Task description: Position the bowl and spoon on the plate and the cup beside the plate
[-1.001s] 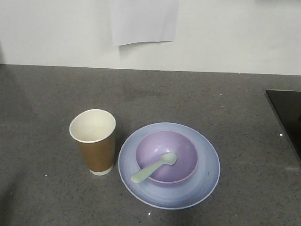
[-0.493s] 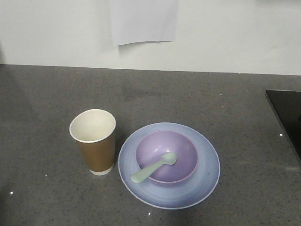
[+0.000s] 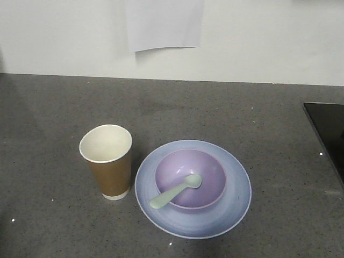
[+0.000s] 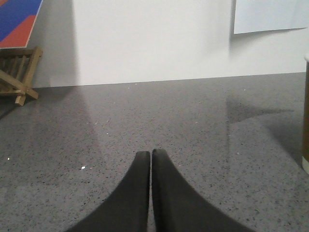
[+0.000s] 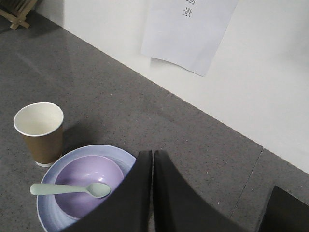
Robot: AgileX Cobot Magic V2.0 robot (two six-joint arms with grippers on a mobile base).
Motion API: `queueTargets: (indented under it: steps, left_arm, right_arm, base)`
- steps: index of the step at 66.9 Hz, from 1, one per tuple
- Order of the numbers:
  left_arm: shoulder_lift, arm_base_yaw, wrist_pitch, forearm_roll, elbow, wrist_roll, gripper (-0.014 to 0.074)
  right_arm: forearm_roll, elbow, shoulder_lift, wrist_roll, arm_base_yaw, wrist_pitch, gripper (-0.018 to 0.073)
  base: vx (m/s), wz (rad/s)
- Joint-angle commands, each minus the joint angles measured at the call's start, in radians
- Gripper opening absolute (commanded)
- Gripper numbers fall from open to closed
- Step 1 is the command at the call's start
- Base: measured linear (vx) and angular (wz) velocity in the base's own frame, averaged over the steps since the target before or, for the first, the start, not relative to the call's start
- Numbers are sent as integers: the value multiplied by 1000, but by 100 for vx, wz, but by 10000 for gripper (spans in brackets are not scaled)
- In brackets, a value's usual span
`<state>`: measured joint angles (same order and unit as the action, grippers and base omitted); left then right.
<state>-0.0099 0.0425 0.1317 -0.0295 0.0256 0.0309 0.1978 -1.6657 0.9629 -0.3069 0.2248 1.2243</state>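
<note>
**Grey stone counter with the set laid out**

Grey speckled counter (image 3: 64, 107) is filling most of the front view, and a white wall (image 3: 258, 37) with a sheet of paper (image 3: 164, 24) is standing behind it. A black panel (image 3: 328, 129) is showing at the right edge.

The pale blue plate (image 3: 236, 207) is lying flat on the counter. The lavender bowl (image 3: 212, 172) is sitting upright in the middle of the plate. The brown paper cup (image 3: 110, 166) is standing upright just beside the plate, on the left in the front view, not touching it as far as I can tell. The mint-green spoon (image 3: 174, 192) is resting in the bowl, its head inside and its handle leaning over the near rim.

The left gripper (image 4: 150, 153) is hovering low over bare counter, its two dark fingers pressed together and holding nothing. The right gripper (image 5: 152, 153) is hanging high up, back from the plate, also with fingers together and nothing between them.
</note>
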Motion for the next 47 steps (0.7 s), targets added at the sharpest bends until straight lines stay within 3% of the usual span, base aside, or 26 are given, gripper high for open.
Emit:
queueTargets:
  steps: [1, 47]
  left_arm:
    - [-13, 1, -65, 0, -8, 9, -8]
    - [-13, 1, -65, 0, -8, 9, -8]
  right_arm:
    - [5, -22, 0, 1, -3, -71, -3]
    - [-22, -22, 12, -2, -3, -84, -3]
  base:
    - [0, 0]
    - [0, 0]
